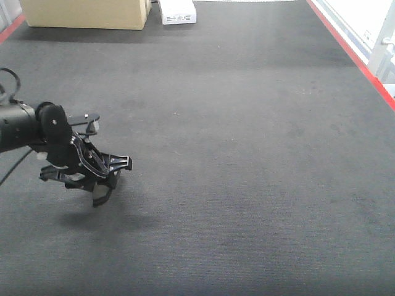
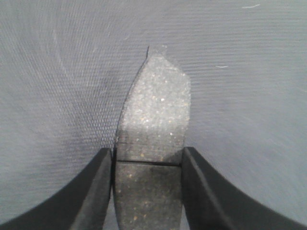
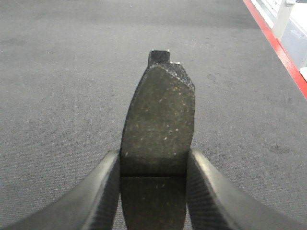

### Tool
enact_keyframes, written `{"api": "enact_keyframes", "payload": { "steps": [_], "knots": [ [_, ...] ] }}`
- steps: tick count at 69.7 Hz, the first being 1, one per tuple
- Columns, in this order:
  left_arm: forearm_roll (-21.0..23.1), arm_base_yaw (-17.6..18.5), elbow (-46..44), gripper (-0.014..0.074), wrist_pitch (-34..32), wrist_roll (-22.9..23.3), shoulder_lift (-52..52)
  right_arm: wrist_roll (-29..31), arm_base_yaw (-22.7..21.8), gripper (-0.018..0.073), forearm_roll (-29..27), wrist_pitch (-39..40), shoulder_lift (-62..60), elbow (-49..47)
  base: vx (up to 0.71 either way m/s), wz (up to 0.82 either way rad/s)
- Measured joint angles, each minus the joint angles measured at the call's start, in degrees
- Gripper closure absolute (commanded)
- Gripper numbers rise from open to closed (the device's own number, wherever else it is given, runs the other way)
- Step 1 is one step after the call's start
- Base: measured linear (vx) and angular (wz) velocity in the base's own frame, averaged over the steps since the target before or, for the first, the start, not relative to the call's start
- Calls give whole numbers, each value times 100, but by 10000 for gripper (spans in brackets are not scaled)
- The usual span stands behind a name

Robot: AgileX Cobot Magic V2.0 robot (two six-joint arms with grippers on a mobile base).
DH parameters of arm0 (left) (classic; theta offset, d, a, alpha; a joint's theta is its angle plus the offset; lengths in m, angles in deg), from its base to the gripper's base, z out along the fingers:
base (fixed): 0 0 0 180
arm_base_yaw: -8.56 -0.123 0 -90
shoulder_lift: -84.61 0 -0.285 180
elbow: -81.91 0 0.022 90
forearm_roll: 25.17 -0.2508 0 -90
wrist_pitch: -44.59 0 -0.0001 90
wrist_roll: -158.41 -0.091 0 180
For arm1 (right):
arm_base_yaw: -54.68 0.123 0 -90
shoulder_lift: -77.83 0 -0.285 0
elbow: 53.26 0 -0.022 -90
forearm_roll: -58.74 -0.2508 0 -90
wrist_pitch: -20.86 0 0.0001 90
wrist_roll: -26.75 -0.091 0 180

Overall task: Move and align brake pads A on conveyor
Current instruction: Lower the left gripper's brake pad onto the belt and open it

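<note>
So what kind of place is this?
Likely a factory parts line: wide charcoal conveyor with red edge strips, brake pads held in the left claw and right claw, a cardboard box beyond.

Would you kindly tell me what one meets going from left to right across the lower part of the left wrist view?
A black finger → the brake pad → the other black finger.

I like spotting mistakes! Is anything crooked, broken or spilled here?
Nothing stands out. The left hand pinches one brake pad straight at its groove, the right hand holds a second brake pad the same way, and the conveyor shows no spill.
</note>
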Motion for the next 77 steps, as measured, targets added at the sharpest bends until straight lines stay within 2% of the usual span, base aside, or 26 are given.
{"api": "enact_keyframes", "payload": {
  "steps": [14, 49, 59, 67, 77],
  "knots": [
    [0, 0, -15, 387, 0, 62, -123, 0, 0, 538, 0, 0, 0, 0, 0, 0],
    [0, 61, -20, 141, -5, 90, -232, 0, 0, 538, 0, 0, 0, 0, 0, 0],
    [-59, 61, -20, 134, -40, 95, -22, 0, 0, 538, 0, 0, 0, 0, 0, 0],
    [-287, 66, 0, 136, -89, 101, 381, 0, 0, 538, 0, 0, 0, 0, 0, 0],
    [-453, 66, 416, 156, -374, 101, 1129, 0, 0, 538, 0, 0, 0, 0, 0, 0]
  ]
}}
